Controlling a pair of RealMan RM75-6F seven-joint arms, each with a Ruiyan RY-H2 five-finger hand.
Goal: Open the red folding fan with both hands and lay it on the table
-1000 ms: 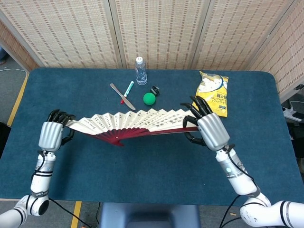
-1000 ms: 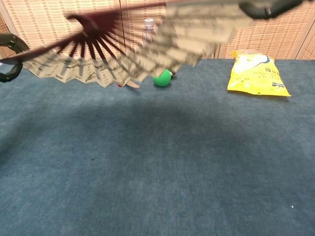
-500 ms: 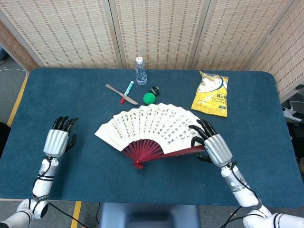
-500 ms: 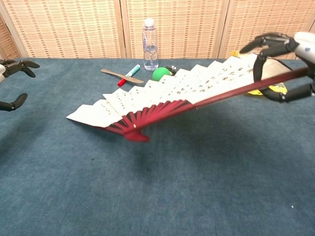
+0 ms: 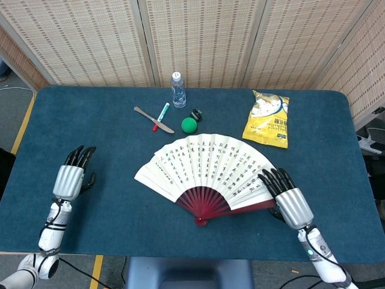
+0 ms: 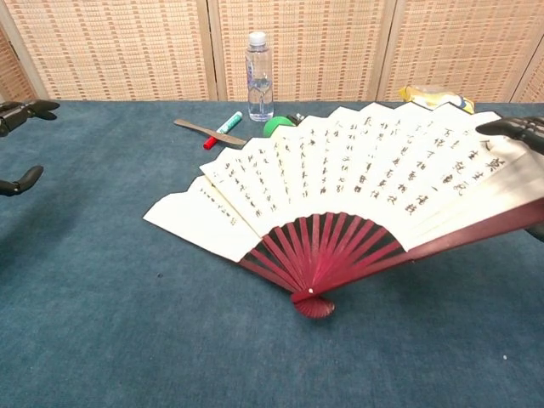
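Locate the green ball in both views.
Head view: green ball at upper centre, just above the fan's top edge.
Chest view: only a sliver shows, behind the fan's paper.
Shared landmark: the bottle, just up-left of the ball.

Fan [image 5: 207, 168]: white leaf, black script, red ribs.

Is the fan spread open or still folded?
Spread: the fan shows its paper leaf in a wide arc, red ribs splayed from the pivot.
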